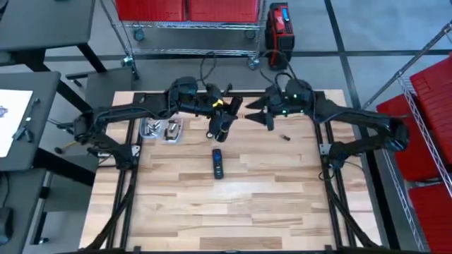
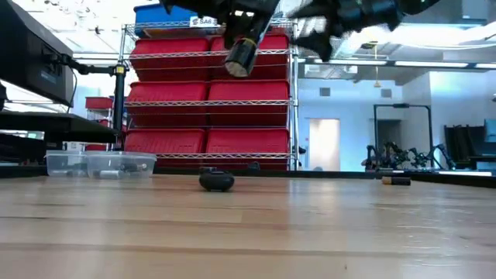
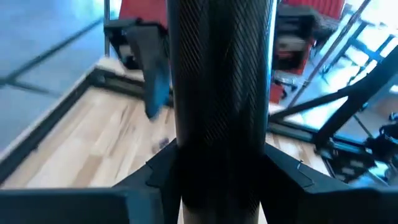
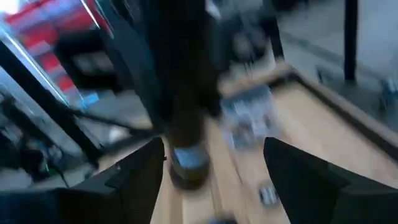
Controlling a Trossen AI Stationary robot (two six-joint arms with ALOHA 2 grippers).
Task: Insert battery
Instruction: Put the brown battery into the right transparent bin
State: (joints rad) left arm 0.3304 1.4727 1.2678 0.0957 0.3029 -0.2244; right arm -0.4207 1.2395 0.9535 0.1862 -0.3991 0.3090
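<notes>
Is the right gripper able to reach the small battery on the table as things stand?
Probably yes. The battery lies alone on bare wood, just beside the right gripper, which is open and empty, with nothing between them. The left gripper holds the flashlight further away.

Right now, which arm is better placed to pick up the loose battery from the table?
Right. The battery lies on the right half of the table, close below the right gripper, which is open. The left gripper already holds the flashlight.
</notes>
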